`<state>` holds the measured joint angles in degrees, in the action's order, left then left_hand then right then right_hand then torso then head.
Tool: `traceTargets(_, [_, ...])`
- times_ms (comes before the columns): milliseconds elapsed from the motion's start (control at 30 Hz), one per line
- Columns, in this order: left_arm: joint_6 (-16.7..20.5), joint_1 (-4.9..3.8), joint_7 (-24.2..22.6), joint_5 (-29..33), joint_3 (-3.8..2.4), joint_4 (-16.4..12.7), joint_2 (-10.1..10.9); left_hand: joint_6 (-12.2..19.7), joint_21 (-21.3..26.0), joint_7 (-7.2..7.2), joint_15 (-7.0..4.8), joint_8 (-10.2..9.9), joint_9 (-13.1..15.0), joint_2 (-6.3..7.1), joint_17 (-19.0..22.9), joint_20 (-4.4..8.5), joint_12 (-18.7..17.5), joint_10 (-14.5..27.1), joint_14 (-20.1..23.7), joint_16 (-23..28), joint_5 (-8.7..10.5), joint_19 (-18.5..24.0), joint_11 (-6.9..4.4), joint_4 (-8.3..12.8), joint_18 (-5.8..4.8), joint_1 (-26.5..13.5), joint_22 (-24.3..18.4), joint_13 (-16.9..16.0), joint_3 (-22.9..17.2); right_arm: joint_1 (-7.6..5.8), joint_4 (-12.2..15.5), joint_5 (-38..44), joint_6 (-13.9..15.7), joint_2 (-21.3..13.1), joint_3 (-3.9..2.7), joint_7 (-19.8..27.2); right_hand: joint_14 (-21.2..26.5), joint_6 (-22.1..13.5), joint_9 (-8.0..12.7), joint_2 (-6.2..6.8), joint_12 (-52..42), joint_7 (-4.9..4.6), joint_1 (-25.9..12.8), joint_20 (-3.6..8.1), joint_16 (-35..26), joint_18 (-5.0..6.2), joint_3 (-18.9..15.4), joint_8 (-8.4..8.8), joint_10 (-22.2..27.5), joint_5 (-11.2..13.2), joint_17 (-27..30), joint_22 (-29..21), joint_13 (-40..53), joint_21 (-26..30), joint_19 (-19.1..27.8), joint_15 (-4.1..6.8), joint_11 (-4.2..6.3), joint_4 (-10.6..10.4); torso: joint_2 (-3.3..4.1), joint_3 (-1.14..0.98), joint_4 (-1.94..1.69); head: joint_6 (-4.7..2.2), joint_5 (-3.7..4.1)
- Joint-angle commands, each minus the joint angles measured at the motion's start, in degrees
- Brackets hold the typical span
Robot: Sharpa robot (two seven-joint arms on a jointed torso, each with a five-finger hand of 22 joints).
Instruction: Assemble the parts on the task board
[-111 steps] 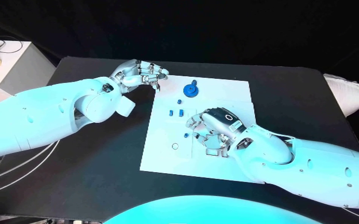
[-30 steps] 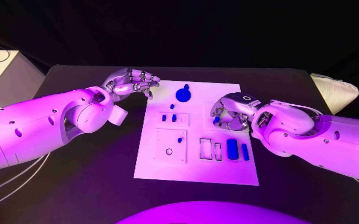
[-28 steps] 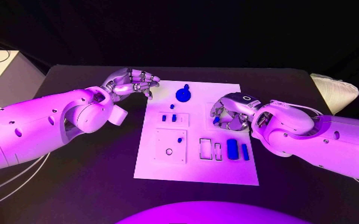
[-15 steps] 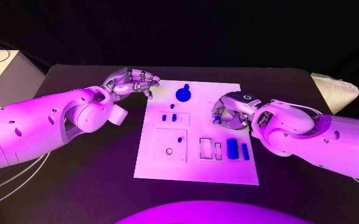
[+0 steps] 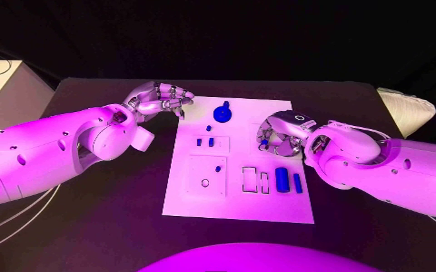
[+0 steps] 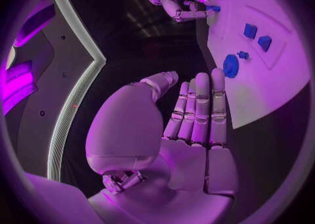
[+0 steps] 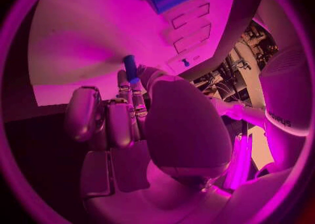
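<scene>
Parts: right robot hand (image 5: 277, 135) pinches one (image 5: 263, 138); left (image 5: 164, 100) hovers, empty.

Robotics lab or demo stage, by the look of it: matt black table (image 5: 109, 221) set against a black backdrop, flat white rectangular task board (image 5: 238, 206) with cut-out slots, small blue plastic parts (image 5: 222, 114), all under coloured stage-style lighting.

Matt white task board (image 5: 238, 206), glossy metal right hand (image 5: 277, 136)
</scene>
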<state>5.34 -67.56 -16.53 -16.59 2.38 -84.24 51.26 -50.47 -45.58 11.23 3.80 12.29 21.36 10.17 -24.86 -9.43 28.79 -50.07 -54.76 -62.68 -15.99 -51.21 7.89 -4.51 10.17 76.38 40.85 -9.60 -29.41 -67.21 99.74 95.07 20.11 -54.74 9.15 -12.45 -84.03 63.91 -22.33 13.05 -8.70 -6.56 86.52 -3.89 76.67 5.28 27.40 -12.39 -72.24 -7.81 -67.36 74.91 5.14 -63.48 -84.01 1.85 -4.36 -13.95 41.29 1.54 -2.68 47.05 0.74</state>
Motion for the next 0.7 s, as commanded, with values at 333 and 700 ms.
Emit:
traceTargets(333, [-1.0,0.04,-0.2,0.4,-0.02,-0.1,-0.1,0.3,0.2,-0.04,0.15,0.4,0.1,0.01,0.0,0.02,0.3,0.4,0.4,0.2,-0.11,-0.2,0.03,-0.1,0.35,0.6,0.0,0.0,0.3,0.2,1.9,2.8,1.1,-0.3,-0.02,-0.2,-1.4,0.5,-0.5,-0.58,0.0,-0.21,0.0,0.53,0.0,-0.86,9.1,-0.71,-2.9,2.4,-0.2,4.1,3.1,-1.1,-0.6,0.35,1.96,8.2,-0.06,0.01,0.01,-0.03,-0.25])
traceTargets(700, [-0.9,0.13,-0.3,0.4,-0.02,0.2,-0.2,0.4,0.3,-0.02,0.16,0.4,0.1,-0.05,0.1,0.01,0.3,0.4,0.4,0.3,-0.11,-0.3,0.04,-0.3,0.35,0.6,-0.1,0.1,0.3,-2.06,4.7,3.1,1.3,-1.3,-0.51,-0.4,-1.4,0.6,-0.6,-0.52,0.1,-0.18,-0.3,0.54,0.0,-0.87,9.4,-0.8,-3.0,2.5,-0.3,4.2,3.3,-1.2,-0.6,0.37,1.98,8.5,-0.09,0.02,-0.01,-0.11,-0.17])
